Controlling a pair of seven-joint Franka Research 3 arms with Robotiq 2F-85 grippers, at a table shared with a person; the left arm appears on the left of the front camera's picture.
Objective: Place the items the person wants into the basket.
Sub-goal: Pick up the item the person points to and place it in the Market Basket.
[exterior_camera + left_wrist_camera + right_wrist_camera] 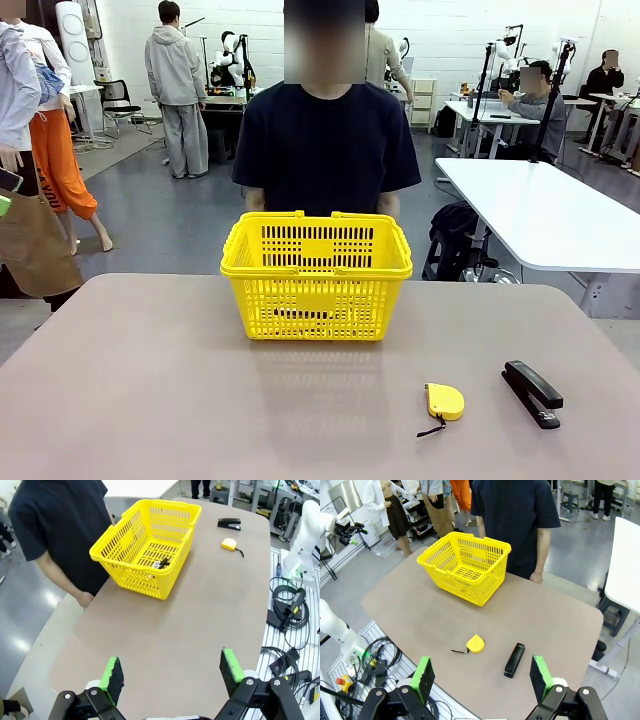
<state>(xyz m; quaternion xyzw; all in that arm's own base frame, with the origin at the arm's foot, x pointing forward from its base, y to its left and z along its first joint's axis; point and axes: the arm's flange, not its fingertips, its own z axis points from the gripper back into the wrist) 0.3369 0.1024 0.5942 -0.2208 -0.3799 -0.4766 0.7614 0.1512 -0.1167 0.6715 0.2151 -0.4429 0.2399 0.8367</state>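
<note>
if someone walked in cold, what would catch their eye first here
The bright yellow basket stands at the far middle of the table, right in front of the person in the dark navy T-shirt; the left wrist view shows some dark items already lying on its floor. Next come the small yellow tape measure and the black stapler, side by side but apart near the table's right front.

I see the basket [316, 275], bright yellow plastic with lattice sides, standing upright at the far middle of the table with its 2 handles folded down along the rim. Through the open top in my left wrist view, the items [161, 563] lie as a small dark cluster on the basket floor, too small for me to tell apart. The person [326, 150] in a dark navy T-shirt stands just behind the basket at the far edge.
</note>
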